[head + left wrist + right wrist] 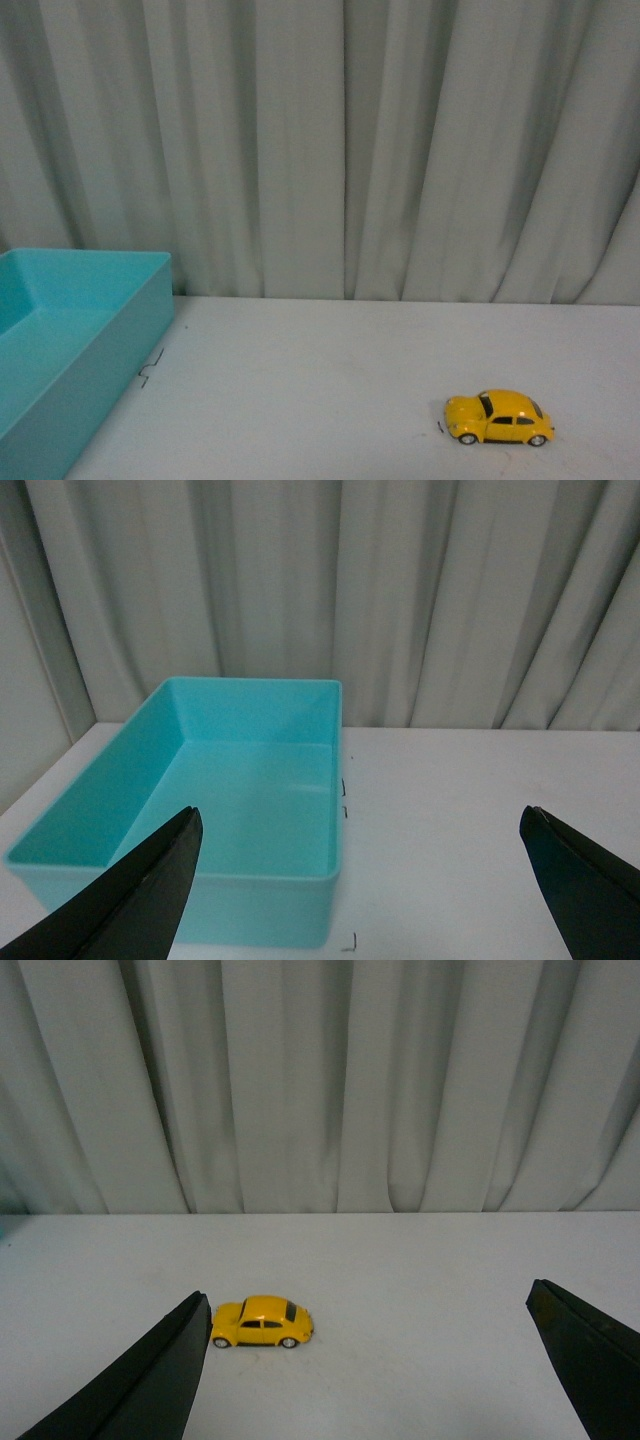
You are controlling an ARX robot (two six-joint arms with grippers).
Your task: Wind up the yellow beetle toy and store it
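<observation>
Black fingers of the right gripper (367, 1295) stand wide apart, holding nothing; the left gripper (360, 820) is likewise spread and empty. Yellow beetle toy (498, 418) sits on its wheels on the white surface (330, 370), lower right of the front frame, long axis across the frame, nose toward frame left. Right wrist view: toy ahead of that gripper, off-centre, close to one finger. Judgement: right arm is nearer. Teal bin (110, 350) at lower left, well apart from the toy. Grey curtain (350, 140) behind.
</observation>
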